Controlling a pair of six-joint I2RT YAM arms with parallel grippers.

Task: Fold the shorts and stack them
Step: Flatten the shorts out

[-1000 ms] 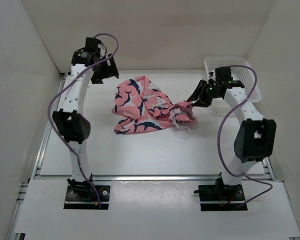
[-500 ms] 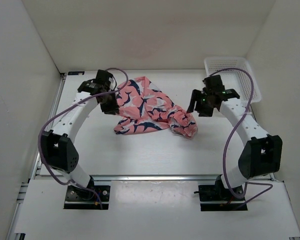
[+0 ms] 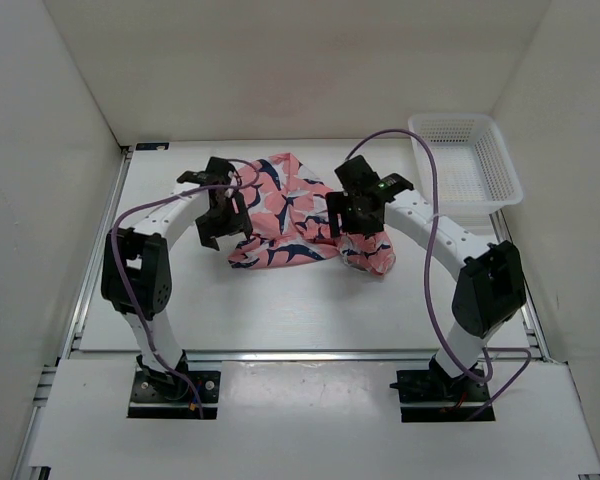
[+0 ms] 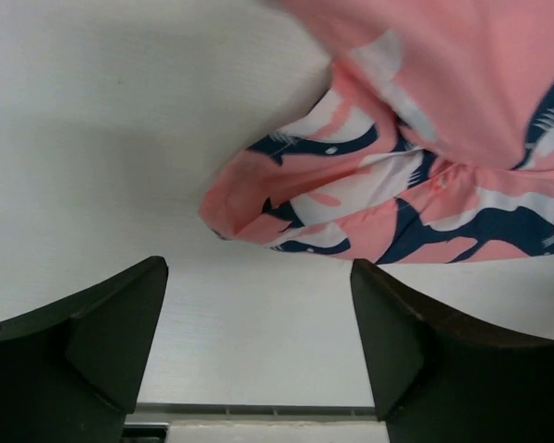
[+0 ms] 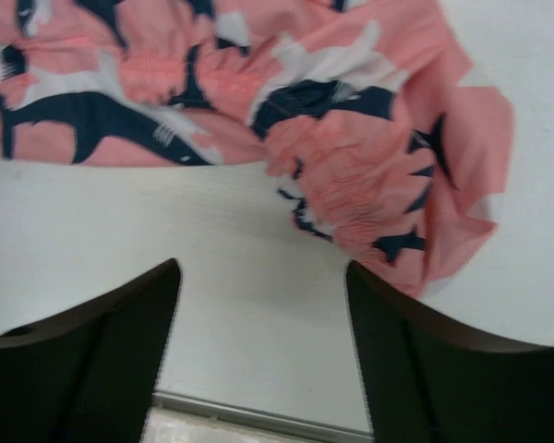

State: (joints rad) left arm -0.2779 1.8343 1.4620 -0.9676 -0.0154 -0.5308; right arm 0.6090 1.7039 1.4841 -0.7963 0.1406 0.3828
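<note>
The salmon-pink shorts (image 3: 290, 215) with navy-and-white sharks lie crumpled in a heap at the middle back of the table. My left gripper (image 3: 223, 222) hovers over their left edge, open and empty; its wrist view shows a folded corner of the shorts (image 4: 351, 208) just beyond the fingertips (image 4: 120, 323). My right gripper (image 3: 355, 220) hovers over the bunched right end of the shorts, open and empty; the gathered waistband (image 5: 351, 194) lies just past its fingers (image 5: 406, 351).
A white mesh basket (image 3: 467, 160) stands at the back right corner. White walls enclose the table on three sides. A metal rail (image 3: 300, 355) runs along the table's front edge.
Both arms swung inward over the shorts. The right gripper let go of the shorts' right end, which dropped onto the table, then moved left. The left gripper came down from the back left.
</note>
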